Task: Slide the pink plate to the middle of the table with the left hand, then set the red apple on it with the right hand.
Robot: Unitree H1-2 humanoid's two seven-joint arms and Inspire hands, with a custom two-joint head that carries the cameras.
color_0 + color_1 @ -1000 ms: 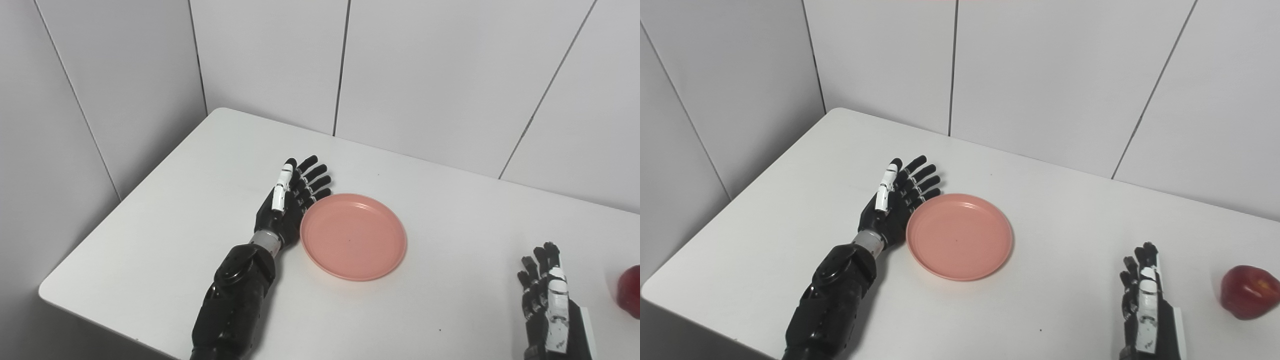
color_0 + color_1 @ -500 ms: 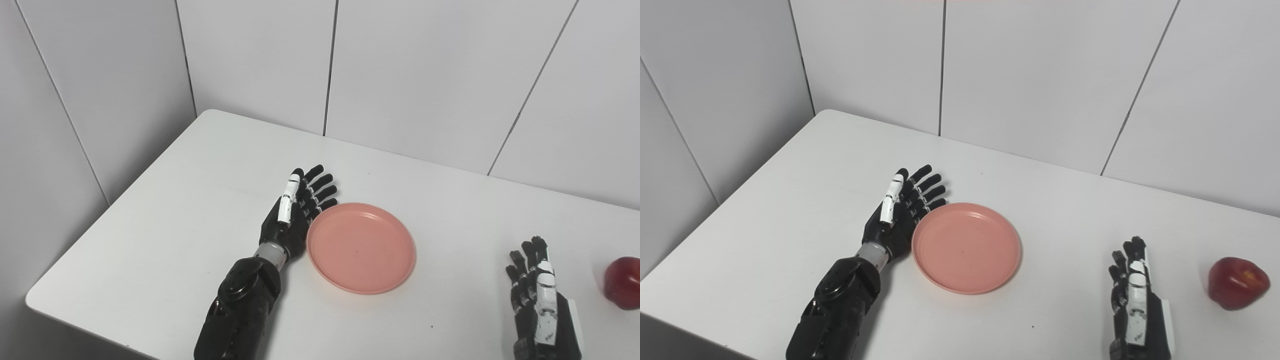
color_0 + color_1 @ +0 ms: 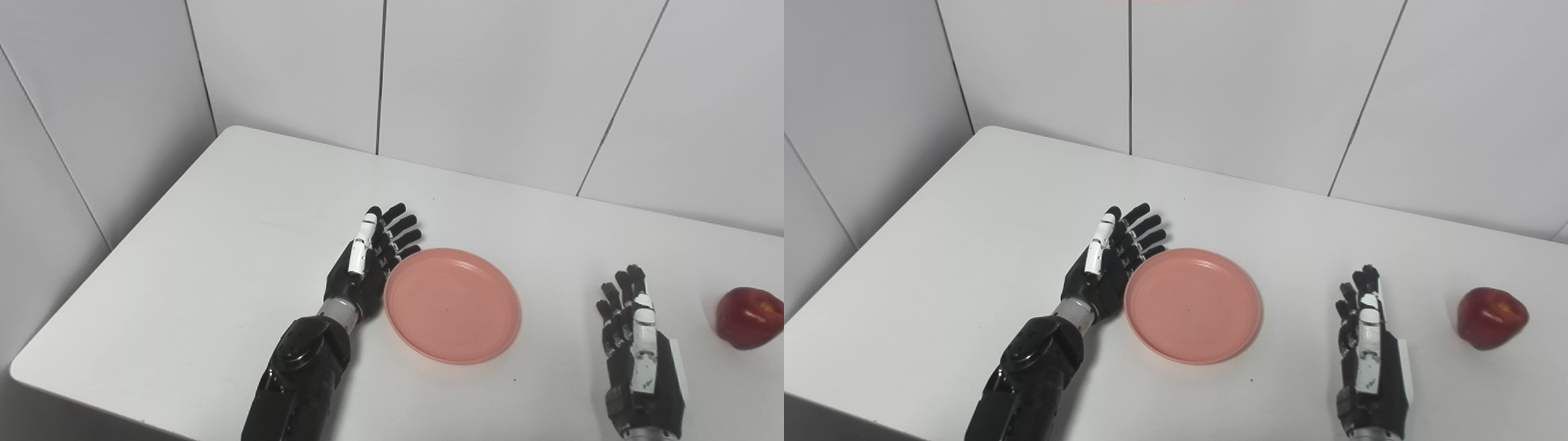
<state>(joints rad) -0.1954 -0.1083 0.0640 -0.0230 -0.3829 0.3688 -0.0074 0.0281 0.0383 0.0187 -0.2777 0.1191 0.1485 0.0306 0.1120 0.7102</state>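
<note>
On the white table (image 3: pixel 202 245), left hand (image 3: pixel 367 263) stands edge-on against pink plate (image 3: pixel 452 304).

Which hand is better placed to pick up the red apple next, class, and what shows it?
The right hand. It is open and empty, with bare table between it and the red apple on its right. The left hand is open against the pink plate's left-side rim.

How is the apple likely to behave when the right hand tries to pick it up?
The apple is round and sits free on the smooth table, so a nudge would probably roll it. Its glossy skin looks slippery. The open right hand likely needs a wrapping grasp.
</note>
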